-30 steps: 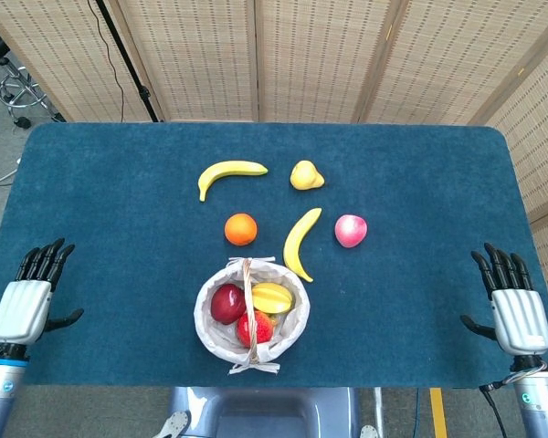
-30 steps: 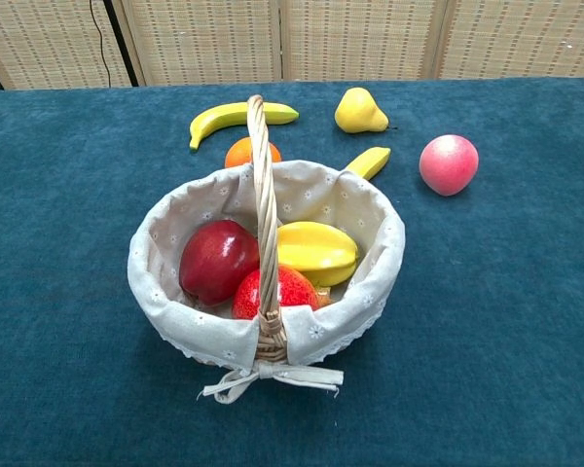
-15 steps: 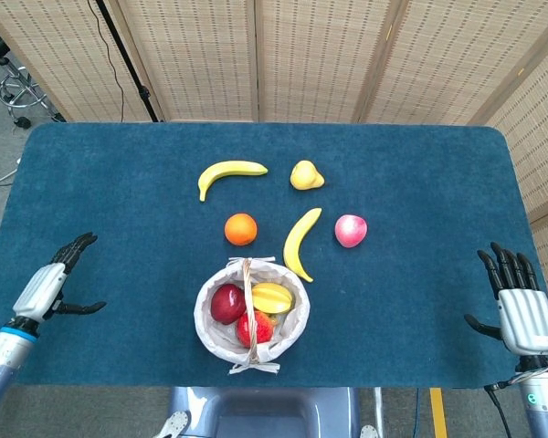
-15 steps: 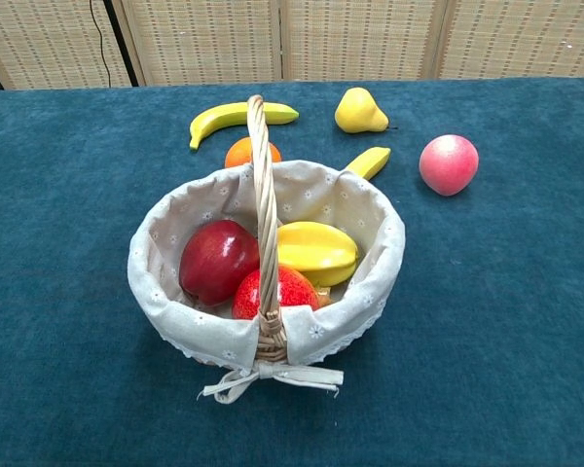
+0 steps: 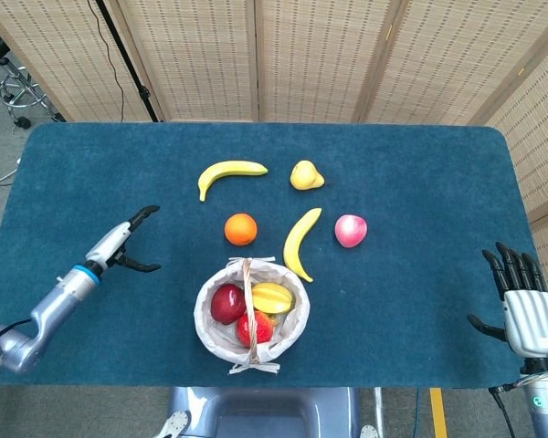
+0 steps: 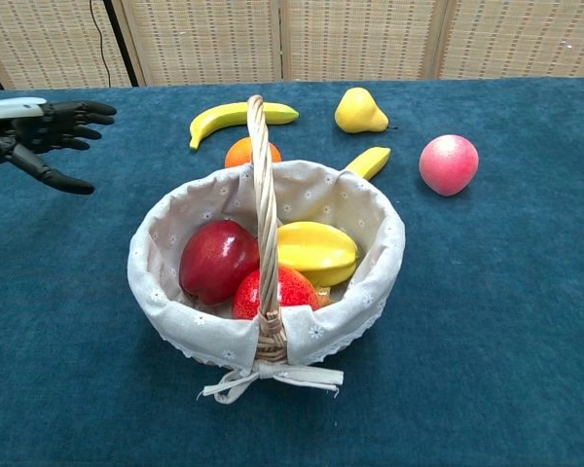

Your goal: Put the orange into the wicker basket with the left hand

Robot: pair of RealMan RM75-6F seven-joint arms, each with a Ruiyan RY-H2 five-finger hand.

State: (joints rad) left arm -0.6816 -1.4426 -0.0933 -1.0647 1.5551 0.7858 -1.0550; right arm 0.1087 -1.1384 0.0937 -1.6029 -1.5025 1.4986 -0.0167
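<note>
The orange [image 5: 240, 229] lies on the blue table just behind the wicker basket [image 5: 207, 324]; in the chest view the orange [image 6: 241, 153] shows partly hidden by the basket's rim [image 6: 370, 209]. The cloth-lined basket holds a red apple [image 6: 217, 261], a yellow star fruit [image 6: 316, 251] and another red fruit. My left hand [image 5: 125, 244] hovers open to the left of the orange, fingers spread and pointing toward it; the chest view has the left hand [image 6: 44, 131] at its left edge. My right hand [image 5: 525, 306] hovers open at the table's right front edge.
Behind the orange lie a banana [image 5: 228, 172] and a yellow pear [image 5: 305, 175]. A second banana [image 5: 300, 242] and a pink peach [image 5: 350, 231] sit to the orange's right. Woven screens stand behind the table.
My left arm has swung from the table's left front corner up and right toward the orange, entering the chest view. The right hand stayed nearly still. The fruit has not moved.
</note>
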